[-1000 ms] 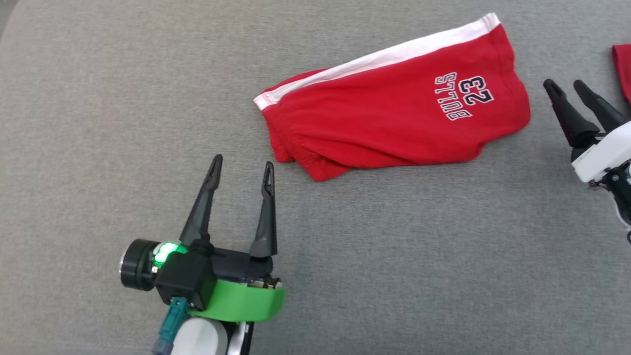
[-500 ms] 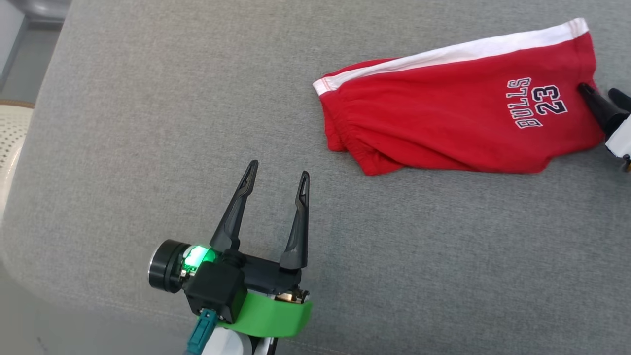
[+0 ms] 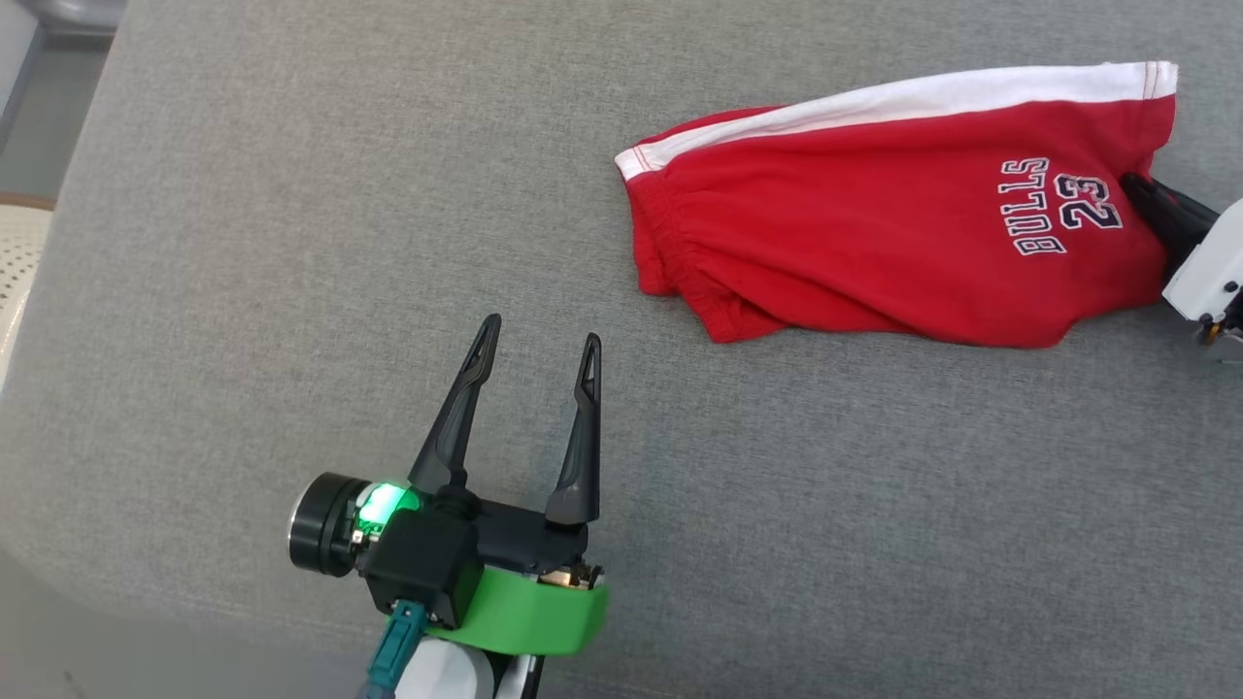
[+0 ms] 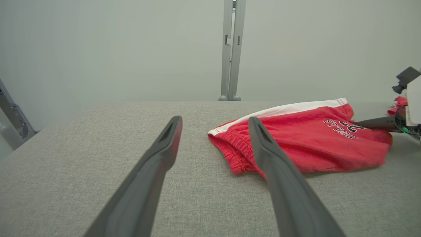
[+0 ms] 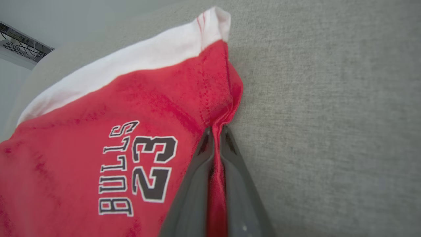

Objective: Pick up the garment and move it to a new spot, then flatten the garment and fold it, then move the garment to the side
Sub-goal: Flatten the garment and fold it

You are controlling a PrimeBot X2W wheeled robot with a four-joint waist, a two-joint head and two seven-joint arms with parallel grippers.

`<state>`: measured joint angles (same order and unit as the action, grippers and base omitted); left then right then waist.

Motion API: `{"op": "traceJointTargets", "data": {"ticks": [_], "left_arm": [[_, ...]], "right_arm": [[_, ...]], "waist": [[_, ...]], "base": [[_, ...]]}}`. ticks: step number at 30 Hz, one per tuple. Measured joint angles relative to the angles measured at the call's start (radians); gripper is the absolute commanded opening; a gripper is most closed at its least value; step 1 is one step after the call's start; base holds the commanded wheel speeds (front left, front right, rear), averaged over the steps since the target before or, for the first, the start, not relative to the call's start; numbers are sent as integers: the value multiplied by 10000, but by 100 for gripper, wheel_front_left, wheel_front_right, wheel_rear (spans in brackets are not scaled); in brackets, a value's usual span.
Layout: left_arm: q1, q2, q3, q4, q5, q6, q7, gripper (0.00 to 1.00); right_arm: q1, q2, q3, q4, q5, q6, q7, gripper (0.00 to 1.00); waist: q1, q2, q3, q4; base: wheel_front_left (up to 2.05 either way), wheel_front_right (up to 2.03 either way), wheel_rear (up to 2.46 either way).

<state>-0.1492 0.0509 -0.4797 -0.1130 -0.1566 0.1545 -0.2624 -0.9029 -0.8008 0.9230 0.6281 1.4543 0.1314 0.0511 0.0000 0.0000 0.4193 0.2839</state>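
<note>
1 red garment point(image 3: 874, 252), 2 end effectors point(image 3: 536, 342) point(image 5: 215, 131)

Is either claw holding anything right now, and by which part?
Right claw pinches the red shorts at the leg hem. Left claw is open, holding nothing.

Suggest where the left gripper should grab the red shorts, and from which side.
I'd grip the gathered waistband of the red shorts, at its near corner, coming in from the robot's left. That end faces the open left gripper, and its bunched folds stand proud of the grey surface. The right gripper pinches the opposite hem.
</note>
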Motion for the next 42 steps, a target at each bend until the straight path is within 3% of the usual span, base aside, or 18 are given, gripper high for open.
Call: {"op": "traceJointTargets", "data": {"ticks": [11, 15, 28, 42], "left_arm": [[184, -8, 360, 194, 341, -307, 2, 100], [261, -10, 474, 222, 376, -366, 0, 100], [610, -10, 470, 439, 372, -531, 2, 100], [724, -8, 163, 493, 173, -516, 0, 100]], "right_arm": [[382, -1580, 382, -727, -675, 0, -372, 0], [92, -1745, 495, -961, -1135, 0, -401, 0], [-1055, 178, 988, -1578, -2922, 0, -240, 0], [-1068, 2704, 991, -1039, -3407, 0, 192, 0]], "waist": [[0, 0, -511, -1322], [0, 0, -723, -1754], [0, 0, -1739, -2241], [0, 0, -1952, -1421]], "base": [[0, 0, 0], [0, 0, 0], [0, 0, 0], [0, 0, 0]]}}
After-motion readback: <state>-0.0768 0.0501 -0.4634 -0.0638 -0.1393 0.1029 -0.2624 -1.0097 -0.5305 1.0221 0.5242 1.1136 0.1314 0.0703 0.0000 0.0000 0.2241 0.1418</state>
